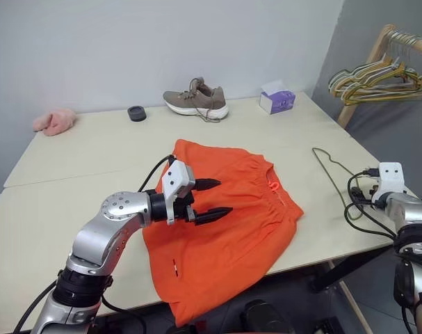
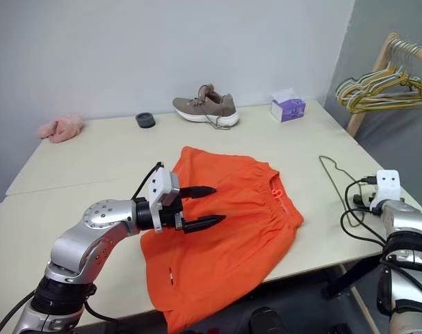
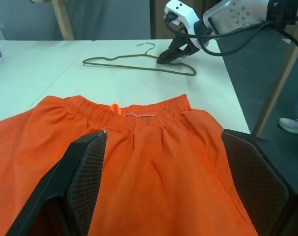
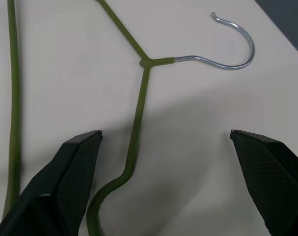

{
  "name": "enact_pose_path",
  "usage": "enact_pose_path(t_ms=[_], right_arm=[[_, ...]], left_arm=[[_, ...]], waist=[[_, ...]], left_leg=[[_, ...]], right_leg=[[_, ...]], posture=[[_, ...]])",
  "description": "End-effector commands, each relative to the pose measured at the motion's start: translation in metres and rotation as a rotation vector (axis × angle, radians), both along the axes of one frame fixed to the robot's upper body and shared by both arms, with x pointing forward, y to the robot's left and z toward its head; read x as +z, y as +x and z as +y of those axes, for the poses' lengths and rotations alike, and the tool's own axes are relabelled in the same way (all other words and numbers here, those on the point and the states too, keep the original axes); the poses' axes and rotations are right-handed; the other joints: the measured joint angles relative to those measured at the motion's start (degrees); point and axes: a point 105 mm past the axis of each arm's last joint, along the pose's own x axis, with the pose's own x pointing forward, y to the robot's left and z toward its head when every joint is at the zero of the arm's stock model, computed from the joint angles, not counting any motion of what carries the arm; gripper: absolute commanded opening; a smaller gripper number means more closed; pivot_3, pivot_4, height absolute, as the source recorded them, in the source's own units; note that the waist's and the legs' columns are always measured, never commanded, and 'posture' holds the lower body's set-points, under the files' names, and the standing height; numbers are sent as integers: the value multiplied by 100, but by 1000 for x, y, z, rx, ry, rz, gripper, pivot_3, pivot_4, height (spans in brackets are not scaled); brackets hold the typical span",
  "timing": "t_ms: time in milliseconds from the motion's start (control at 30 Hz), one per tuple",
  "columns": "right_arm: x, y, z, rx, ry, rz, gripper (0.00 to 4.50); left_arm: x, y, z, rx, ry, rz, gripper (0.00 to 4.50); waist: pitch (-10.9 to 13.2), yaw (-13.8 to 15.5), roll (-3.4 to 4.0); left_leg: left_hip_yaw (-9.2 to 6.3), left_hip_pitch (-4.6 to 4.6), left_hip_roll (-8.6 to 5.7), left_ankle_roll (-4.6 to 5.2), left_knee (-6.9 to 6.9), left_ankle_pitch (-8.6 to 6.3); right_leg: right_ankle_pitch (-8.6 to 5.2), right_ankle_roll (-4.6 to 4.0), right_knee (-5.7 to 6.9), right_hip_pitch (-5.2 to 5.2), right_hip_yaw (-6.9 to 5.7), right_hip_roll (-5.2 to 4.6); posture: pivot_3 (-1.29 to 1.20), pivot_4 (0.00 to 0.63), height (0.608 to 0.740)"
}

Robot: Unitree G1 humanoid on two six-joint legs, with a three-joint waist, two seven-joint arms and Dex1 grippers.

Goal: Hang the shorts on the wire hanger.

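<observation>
From the head cameras, the shorts [image 1: 221, 229] lie flat on the table [image 1: 71, 174], their gathered waistband toward the robot's right and the leg openings toward its left and the near edge, where some cloth hangs over. Their long axis runs slantwise from the near left to the far right. The left gripper [image 1: 209, 200] hovers over the middle of the cloth, pointing right, its fingers wide apart and holding nothing. The wire hanger [image 1: 334, 174] lies flat just beyond the waistband, near the right table edge, apart from the shorts. The right gripper [image 3: 164, 58] sits at that edge by the hanger. A shoe [image 1: 197, 101], a tissue box [image 1: 277, 101] and a rack of other hangers [image 1: 377, 80] stand well clear.

In the left wrist view, the two fingers frame the waistband, and past it the hanger lies crosswise, with the right gripper's tips down at its wire.

In the right wrist view, the fingers are spread wide with only bare table and wire between them (nothing is gripped). The hook [image 4: 232, 42] curves away from the gripper and one shoulder wire runs back between the fingers.

My judgement: the hanger is set down and no hanging has begun. The next move calls for a firm hold on the thin wire, then feeding the floppy cloth over its bar.
</observation>
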Motion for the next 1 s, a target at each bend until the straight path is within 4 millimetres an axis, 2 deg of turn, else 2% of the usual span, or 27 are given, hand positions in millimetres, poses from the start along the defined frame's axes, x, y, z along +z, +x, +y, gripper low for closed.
enact_pose_path(t_ms=[33, 167, 367, 433, 567, 667, 767, 900, 1000], right_arm=[[-16, -4, 13, 58, 71, 97, 4100], [-34, -10, 22, 81, 103, 185, 2803], [-44, -11, 25, 74, 61, 212, 613], [-46, -11, 27, 86, 48, 218, 19], [-42, -9, 26, 83, 49, 190, 19], [-25, 1, 20, 85, -16, 117, 19], [13, 19, 22, 181, -134, -33, 19], [65, 32, 37, 311, -263, -234, 19], [89, 29, 55, 413, -387, -328, 0]], left_arm=[[7, -1, 0, -12, -12, -31, 3945], [4, -1, 2, -7, -10, -28, 3945], [0, -1, 4, 1, -10, -28, 3945], [-1, -1, 5, 8, -11, -25, 3945], [-3, -1, 6, 16, -11, -21, 3945], [-4, 0, 7, 24, -12, -11, 3945], [-4, 4, 9, 53, -14, -5, 3945], [-4, 22, 19, 158, 4, -30, 3945], [1, 38, 28, 247, -1, -69, 4459]], waist=[[0, -20, -1], [-13, -22, -21], [-58, -8, -90], [-71, -7, -109], [-81, 22, -125], [-80, 24, -125], [-64, 32, -101], [-1, 35, -3], [10, 73, 19]], left_leg=[[0, 0, 1, 0, 0, 0], [-4, 3, 5, 0, 0, 0], [-10, 6, 6, 0, 3, 0], [-10, 11, 4, 0, 4, 0], [-14, 12, 4, 0, 4, -1], [-14, 13, 4, 0, 3, -1], [-12, 12, 1, 0, 3, -1], [-1, -6, -8, 2, 2, -2], [-3, -23, -6, 2, -2, -2]], right_leg=[[0, 0, 0, 0, -1, 1], [0, 0, 0, 3, -3, 5], [1, -1, -2, 12, -7, 4], [2, 1, -6, 21, -7, 1], [4, 1, -14, 28, -11, -1], [4, 0, -15, 28, -11, -1], [4, 1, -16, 27, -8, -4], [7, 10, -12, -1, 5, -8], [6, 13, 2, -29, 3, -6]], posture=[[-214, 33, 740], [-208, 32, 740], [-208, 32, 740], [-208, 32, 740], [-194, 33, 740], [-194, 33, 740], [-200, 35, 740], [-205, 37, 740], [-213, 37, 740]])
